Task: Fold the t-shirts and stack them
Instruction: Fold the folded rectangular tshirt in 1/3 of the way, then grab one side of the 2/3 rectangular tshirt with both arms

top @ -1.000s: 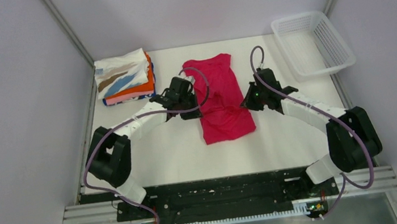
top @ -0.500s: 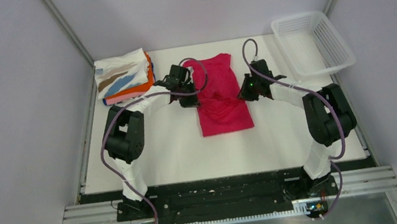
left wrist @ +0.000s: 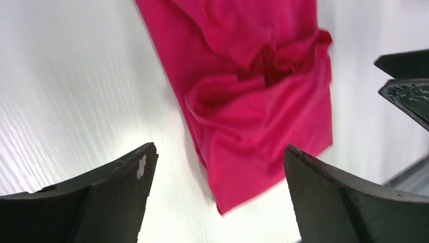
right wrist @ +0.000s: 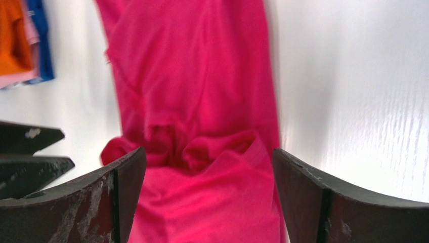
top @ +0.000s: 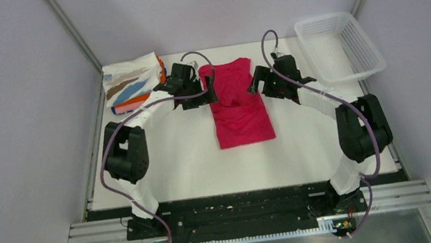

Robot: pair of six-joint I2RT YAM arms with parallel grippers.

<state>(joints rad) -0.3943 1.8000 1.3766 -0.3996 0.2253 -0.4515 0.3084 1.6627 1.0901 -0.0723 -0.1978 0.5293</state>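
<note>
The magenta-red t-shirt (top: 237,109) lies lengthwise on the white table (top: 175,163), folded narrow, with a bunched ridge across its middle (left wrist: 253,96) (right wrist: 202,76). My left gripper (top: 207,91) hovers at the shirt's left edge, and its jaws (left wrist: 218,152) are open with nothing held. At the right edge my right gripper (top: 254,86) also stands open (right wrist: 208,152) above the cloth. A stack of folded t-shirts (top: 134,85), white streaked on top with orange, pink and blue below (right wrist: 15,40), sits at the back left.
A white mesh basket (top: 340,47) stands at the back right corner. Grey walls close in the table on the left, right and back. The other gripper's dark fingers show at the edge of each wrist view (left wrist: 404,86) (right wrist: 30,152).
Both grippers went from shut to open and let go of the magenta-red shirt. Both arms moved towards the far end of the table. The shirt settled with its near hem slightly farther back.
</note>
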